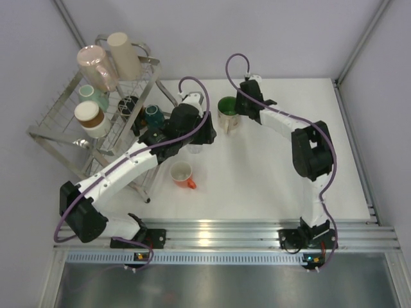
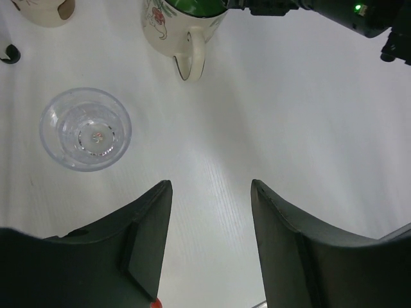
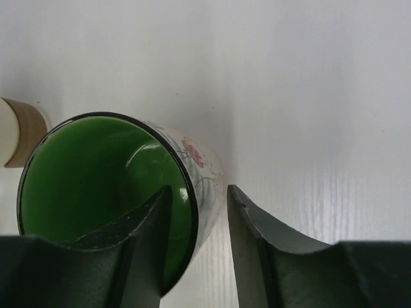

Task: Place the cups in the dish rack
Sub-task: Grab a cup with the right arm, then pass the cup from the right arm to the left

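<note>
The dish rack (image 1: 61, 125) stands at the back left and holds a pink cup (image 1: 96, 64), a beige cup (image 1: 123, 54), a teal cup (image 1: 94, 96) and a brown-banded cup (image 1: 90, 119). A dark teal mug (image 1: 153, 114) sits in the rack. The green-inside white mug (image 1: 228, 112) stands upright on the table. My right gripper (image 3: 199, 189) straddles its wall (image 3: 205, 170), one finger inside and one outside, with small gaps showing. My left gripper (image 2: 210, 183) is open and empty over bare table. The clear glass (image 2: 85, 128) stands to its left. The orange-handled white mug (image 1: 182, 173) lies near the middle.
A cream cup's base (image 2: 43, 9) shows at the top left of the left wrist view. A cream and tan object (image 3: 19, 131) sits at the left edge of the right wrist view. The white table (image 1: 270, 173) ends at a metal rail (image 1: 225, 231) in front.
</note>
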Motion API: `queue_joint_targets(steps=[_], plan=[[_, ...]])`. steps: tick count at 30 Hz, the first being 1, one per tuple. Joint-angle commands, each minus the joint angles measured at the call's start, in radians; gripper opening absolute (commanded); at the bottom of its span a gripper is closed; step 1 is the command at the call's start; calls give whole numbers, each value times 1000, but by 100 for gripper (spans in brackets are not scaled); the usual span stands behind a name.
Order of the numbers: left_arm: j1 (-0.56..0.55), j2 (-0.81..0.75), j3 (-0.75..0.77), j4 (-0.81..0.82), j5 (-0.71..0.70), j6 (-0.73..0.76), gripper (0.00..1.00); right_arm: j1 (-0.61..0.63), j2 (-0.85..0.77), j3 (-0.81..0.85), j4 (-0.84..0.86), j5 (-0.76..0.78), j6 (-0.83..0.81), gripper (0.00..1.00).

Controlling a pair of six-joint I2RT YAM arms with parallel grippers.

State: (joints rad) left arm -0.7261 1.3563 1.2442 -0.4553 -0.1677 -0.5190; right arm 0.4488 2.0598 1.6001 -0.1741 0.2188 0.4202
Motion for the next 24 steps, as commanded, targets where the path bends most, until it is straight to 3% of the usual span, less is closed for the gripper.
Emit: queue_joint_targets(steps=[1,4,6,12,17,24], plan=[[1,-39,1,66,34,-9,58,19,22,49,-35,31,-40,39],[2,-49,6,76,36,-16,58,8,19,26,-10,-14,-25,9],[2,-51,8,87,48,-21,58,-2,5,-8,21,-53,-3,0],[1,-22,24,136,149,-33,58,-99,-173,-270,267,-248,123,0],[2,29,75,185,305,-22,58,-232,-423,-508,452,-436,259,0],[1,81,72,391,508,-221,59,-401,-725,-750,752,-653,535,0]])
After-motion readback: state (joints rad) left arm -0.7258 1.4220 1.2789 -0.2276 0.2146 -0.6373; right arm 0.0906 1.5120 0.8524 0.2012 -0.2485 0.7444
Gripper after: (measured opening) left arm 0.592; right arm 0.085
